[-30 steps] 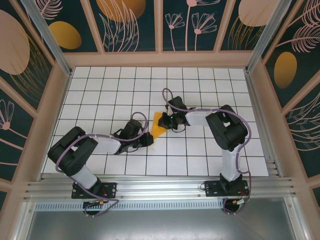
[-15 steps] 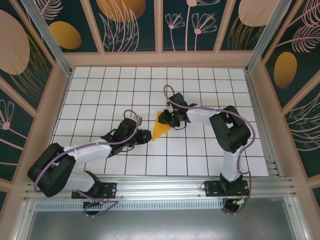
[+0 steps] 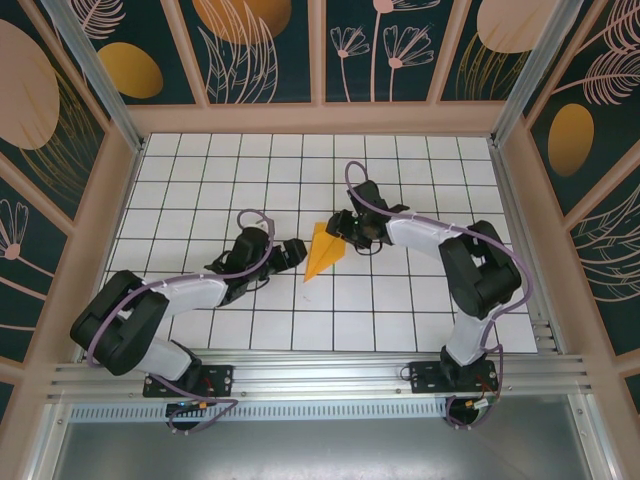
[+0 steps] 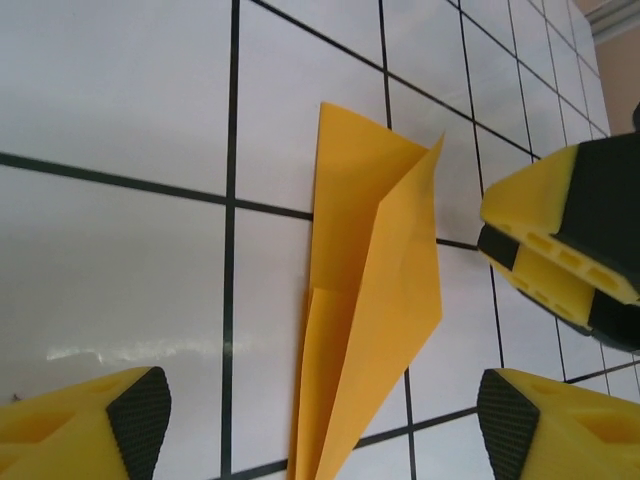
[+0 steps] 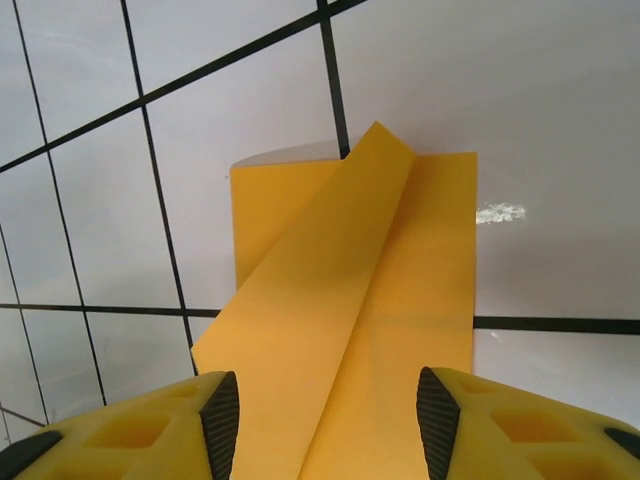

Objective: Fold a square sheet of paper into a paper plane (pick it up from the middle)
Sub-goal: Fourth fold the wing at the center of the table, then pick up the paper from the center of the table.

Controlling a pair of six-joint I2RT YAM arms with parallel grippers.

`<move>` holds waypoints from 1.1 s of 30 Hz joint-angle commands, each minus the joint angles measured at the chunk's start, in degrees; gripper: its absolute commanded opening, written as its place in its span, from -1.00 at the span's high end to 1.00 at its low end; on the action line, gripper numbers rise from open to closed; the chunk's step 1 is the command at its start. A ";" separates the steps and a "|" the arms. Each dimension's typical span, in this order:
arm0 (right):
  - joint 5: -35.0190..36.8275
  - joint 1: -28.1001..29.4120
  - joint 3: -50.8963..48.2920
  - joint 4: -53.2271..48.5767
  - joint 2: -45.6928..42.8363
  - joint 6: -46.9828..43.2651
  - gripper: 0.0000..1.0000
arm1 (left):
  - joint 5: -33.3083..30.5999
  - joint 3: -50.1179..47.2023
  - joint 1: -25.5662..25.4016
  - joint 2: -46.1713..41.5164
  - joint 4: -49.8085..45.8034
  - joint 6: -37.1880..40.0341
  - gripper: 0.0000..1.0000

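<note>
Orange plane (image 3: pixel 322 250): lying released; folding seemingly finishing.
Left pincer (image 4: pixel 325 412): I am backing away, spread empty.
Right pincer (image 5: pixel 330 415): likewise gaping, withdrawing.

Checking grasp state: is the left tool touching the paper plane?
Apart. Left wrist view: bare table shows on both sides between the paper plane and the open left tool.

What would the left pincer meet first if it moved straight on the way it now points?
Probably the paper plane, which lies on the table just ahead, between the left pincer's open fingertips. The right pincer sits beyond, off to one side; depth is unclear.
</note>
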 commanded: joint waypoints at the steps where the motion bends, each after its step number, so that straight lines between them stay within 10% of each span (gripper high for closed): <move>1: -1.24 -0.19 -0.36 2.07 2.16 1.16 0.00 | -0.29 -0.57 0.85 -0.06 3.72 -0.46 -0.73; 33: -11.76 -0.36 -0.79 14.48 8.38 1.68 0.41 | 6.89 -2.98 4.09 -1.70 5.85 -0.56 -0.97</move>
